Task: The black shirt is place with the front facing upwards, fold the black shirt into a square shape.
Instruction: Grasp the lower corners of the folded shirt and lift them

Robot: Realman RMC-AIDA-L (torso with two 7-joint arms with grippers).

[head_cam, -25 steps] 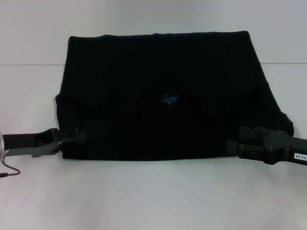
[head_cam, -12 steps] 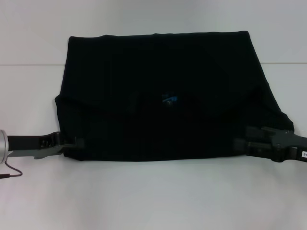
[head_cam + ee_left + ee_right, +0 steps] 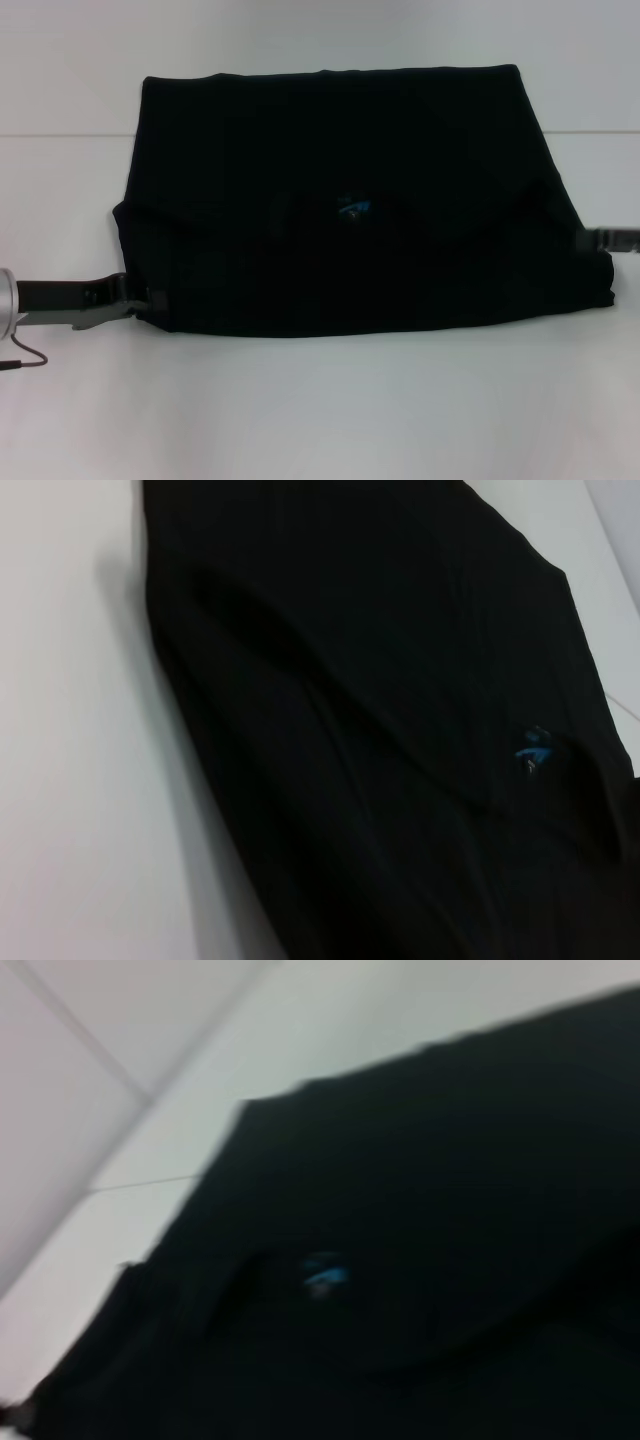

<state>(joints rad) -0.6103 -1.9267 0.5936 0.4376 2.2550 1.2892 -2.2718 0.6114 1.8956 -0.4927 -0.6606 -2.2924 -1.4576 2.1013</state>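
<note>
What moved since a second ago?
The right tool slid away from the black shirt's near right corner, out toward the right side, mostly leaving the head view. The left tool is at the near left corner, its fingers too dark to read. The shirt stayed folded in place.

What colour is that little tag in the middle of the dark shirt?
Blue. The neck label on the black shirt shows best in the left wrist view.

The left arm reaches in low from the left, its wrist level, the left gripper (image 3: 150, 300) at the near left corner, fingers too dark to read. Only a grey sliver of the right gripper (image 3: 608, 239) shows at the right edge.
</note>
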